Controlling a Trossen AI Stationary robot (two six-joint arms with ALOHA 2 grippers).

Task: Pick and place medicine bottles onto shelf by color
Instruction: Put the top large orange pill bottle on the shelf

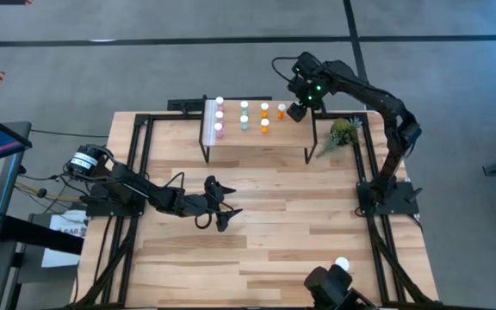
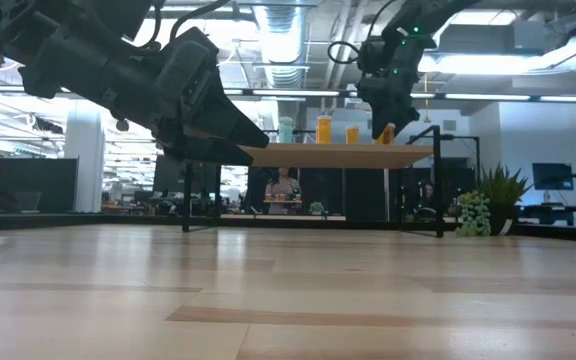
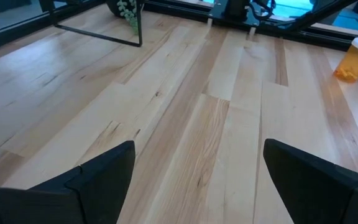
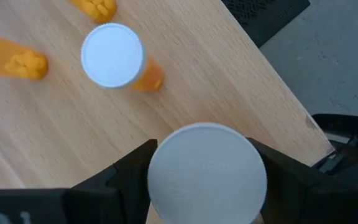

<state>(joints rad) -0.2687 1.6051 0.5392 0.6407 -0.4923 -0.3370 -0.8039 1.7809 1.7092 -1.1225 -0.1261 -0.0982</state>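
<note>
The shelf (image 1: 257, 138) stands at the table's far side. On it stand pink medicine bottles (image 1: 220, 114) at the left, teal ones (image 1: 244, 114) in the middle and orange ones (image 1: 264, 117) toward the right. My right gripper (image 1: 298, 110) hangs over the shelf's far right corner, shut on a white-capped orange bottle (image 2: 388, 132), next to another standing orange bottle (image 4: 114, 56). My left gripper (image 1: 222, 207) hovers open, with nothing between its fingers, over the middle of the table. My right gripper pinches the bottle at its white cap (image 4: 207, 171), one finger (image 4: 129, 174) on each side. The fingers come steeply from above. The bottle hangs upright below them, its bottom close to the shelf board (image 2: 368, 155); whether it touches the board I cannot tell.
One more orange bottle (image 1: 342, 265) stands on the table near the front right, also seen in the left wrist view (image 3: 356, 59). A small green plant (image 1: 343, 133) sits beside the shelf's right legs. Black frame rails run along the table's left and right sides.
</note>
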